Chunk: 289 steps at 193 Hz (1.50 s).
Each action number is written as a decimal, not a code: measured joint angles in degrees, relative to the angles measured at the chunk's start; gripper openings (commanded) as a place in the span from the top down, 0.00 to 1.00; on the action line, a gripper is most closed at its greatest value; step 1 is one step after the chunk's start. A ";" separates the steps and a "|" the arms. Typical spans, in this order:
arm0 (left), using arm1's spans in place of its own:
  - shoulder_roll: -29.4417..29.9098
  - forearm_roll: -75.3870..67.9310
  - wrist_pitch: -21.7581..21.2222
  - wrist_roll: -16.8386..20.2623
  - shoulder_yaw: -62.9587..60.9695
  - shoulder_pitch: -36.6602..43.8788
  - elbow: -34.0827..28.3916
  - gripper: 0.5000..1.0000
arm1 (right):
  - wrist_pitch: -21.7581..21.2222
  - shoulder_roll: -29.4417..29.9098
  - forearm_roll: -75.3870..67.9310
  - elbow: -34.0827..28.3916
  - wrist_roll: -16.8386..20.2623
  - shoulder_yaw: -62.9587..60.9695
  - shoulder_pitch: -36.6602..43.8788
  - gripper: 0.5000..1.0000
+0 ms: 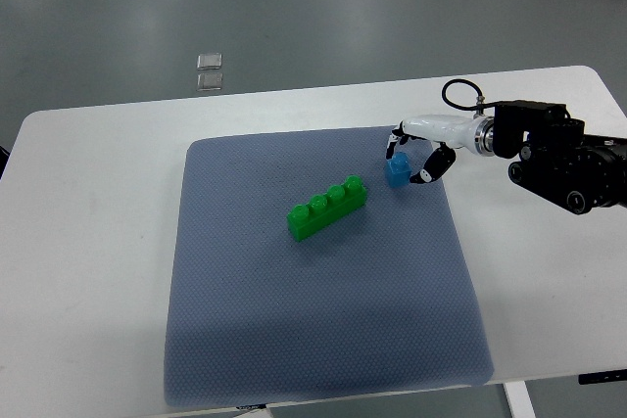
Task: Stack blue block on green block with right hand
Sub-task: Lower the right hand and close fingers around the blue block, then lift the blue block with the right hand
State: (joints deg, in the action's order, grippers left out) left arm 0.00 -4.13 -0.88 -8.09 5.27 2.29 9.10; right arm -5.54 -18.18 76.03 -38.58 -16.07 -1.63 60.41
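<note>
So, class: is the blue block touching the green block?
Apart. The top view shows bare grey mat between the blue block and the green block.

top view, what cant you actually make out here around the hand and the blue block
- Grasp: the right hand has fingers around the blue block, but contact is too small to confirm.
- Blue block's right side: hidden by the fingers.
- Whether the block is lifted off the mat: not decidable from this steep view.
- Right arm: cut off by the right edge.
- Left arm: not in view.
- Green block: far side hidden by its own body.
</note>
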 measured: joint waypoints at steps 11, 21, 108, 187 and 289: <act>0.00 0.00 0.00 0.00 0.00 0.00 0.00 0.00 | 0.00 -0.07 0.00 -0.02 -0.01 0.03 0.08 0.48; 0.00 0.00 0.00 0.00 0.00 0.00 -0.01 0.00 | 0.01 -0.10 0.00 -0.06 -0.01 0.04 0.12 0.48; 0.00 0.00 0.00 0.03 0.00 0.00 -0.05 0.00 | -0.48 -0.20 0.02 -2.29 -0.11 0.05 0.32 0.48; 0.00 0.00 0.00 0.01 0.00 0.00 -0.03 0.00 | -0.84 -0.37 -0.01 -3.14 -0.19 0.12 0.68 0.48; 0.00 0.00 0.00 0.00 0.00 0.00 -0.03 0.00 | -0.87 -0.44 -0.01 -3.07 -0.13 1.10 0.94 0.59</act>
State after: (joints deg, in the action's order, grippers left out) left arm 0.00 -4.13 -0.88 -8.09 5.27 2.29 9.07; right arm -6.41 -18.62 76.02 -41.65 -16.20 -0.53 61.35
